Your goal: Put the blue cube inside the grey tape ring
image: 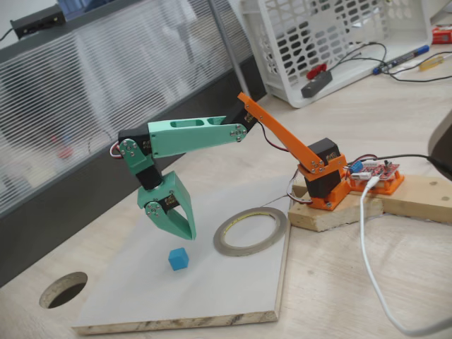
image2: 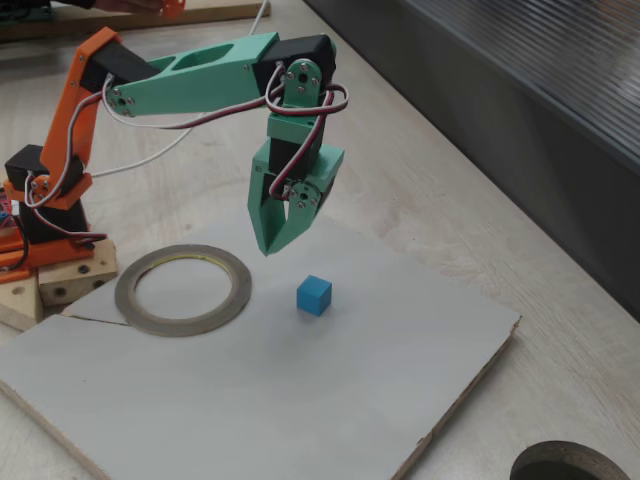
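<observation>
Board front edge: the raw chipped edge of the pale board (image: 212, 282) runs nearest the camera in a fixed view; nothing lies along it.
Round hole: a dark hole with a wooden rim (image: 63, 289) sits in the desk off the board's front left corner; not part of the job, but a cube knocked off that side could roll toward it.
Blue cube: the blue cube (image: 178, 258) lies flat on the board, about midway between the front and back edges, free of everything, with the ring beside it and clearly apart.
Gripper: the green gripper (image: 189, 234) hangs tip-down just above the board, behind the cube and between cube and ring, holding nothing.
Jaws: drawn to a narrow wedge, tips close together or touching; the exact gap I cannot tell.
Risk, jaws: as they stand they look too narrow to straddle the cube; lowered like this, they would probably push it away.
Risk, offset: the tips are not over the cube, so a straight drop would land on bare board.
Risk, ring: the grey tape ring (image: 251, 231) lies flat near the board's back right corner, thin and light; a low pass could catch its rim and drag it.
Risk, release: dropped from high up, the cube may bounce over the low rim.
Hard to see: tip height above the board, and the inner faces of the fingers.
Cut off: the hole (image2: 570, 465) at the frame's bottom edge; the arm's orange base (image2: 40, 200) at the left edge.
</observation>
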Robot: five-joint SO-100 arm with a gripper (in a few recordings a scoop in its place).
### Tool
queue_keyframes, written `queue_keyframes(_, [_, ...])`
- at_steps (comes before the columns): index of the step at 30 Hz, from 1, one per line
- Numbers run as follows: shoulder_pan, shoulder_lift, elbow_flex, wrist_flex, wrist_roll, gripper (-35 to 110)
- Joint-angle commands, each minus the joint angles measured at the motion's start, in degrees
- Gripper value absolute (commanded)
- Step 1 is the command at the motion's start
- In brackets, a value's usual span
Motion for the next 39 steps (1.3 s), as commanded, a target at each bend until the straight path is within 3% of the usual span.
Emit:
queue_keyframes(1, [-0.7, 0.88, -0.62, 1.58, 0.26, 10])
queue_keyframes(11, [5.01, 0.88, -0.53, 1.58, 0.26, 48])
queue_keyframes(17, [5.01, 0.88, -0.09, 1.58, 0.26, 63])
queue_keyframes(39, [4.83, -8.0, -0.79, 1.58, 0.7, 65])
